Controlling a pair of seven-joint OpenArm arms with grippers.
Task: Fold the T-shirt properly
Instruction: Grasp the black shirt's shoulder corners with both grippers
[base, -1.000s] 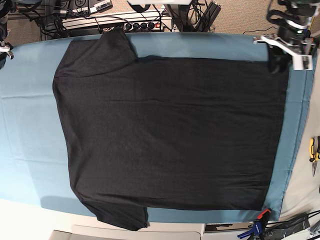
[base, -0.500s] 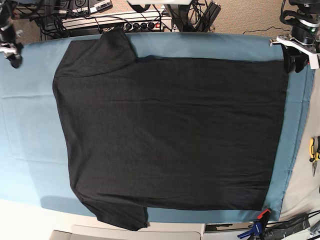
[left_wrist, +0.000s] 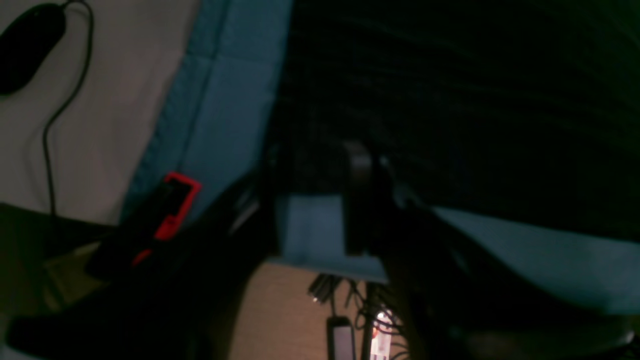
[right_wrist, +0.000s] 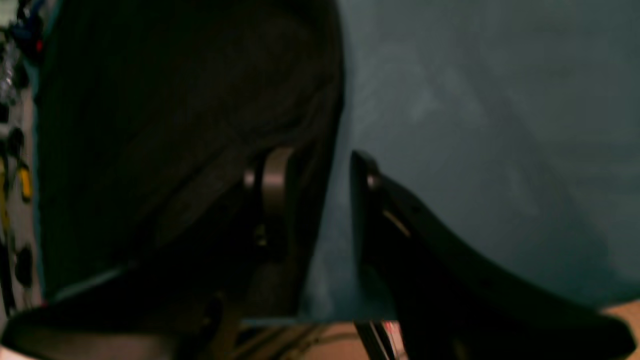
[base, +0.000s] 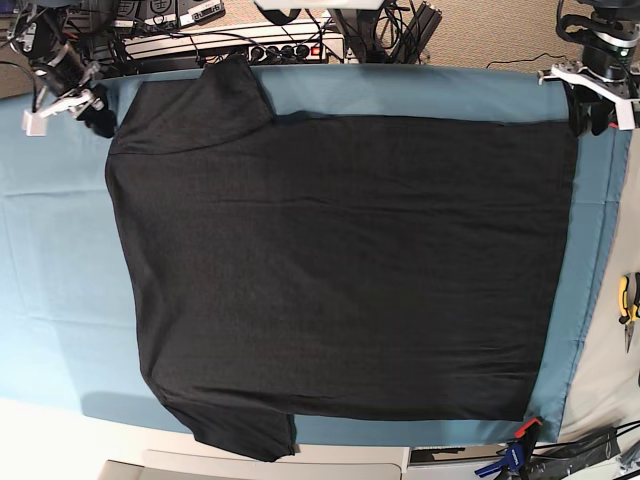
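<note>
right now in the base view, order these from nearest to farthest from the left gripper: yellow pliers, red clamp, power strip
From the left gripper, at the top right:
1. yellow pliers, right edge
2. power strip, top, beyond the table
3. red clamp, bottom right corner

Power strip and clamp are fairly close to call.

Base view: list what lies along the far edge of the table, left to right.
Right gripper → T-shirt sleeve → bare teal table cloth → left gripper.
</note>
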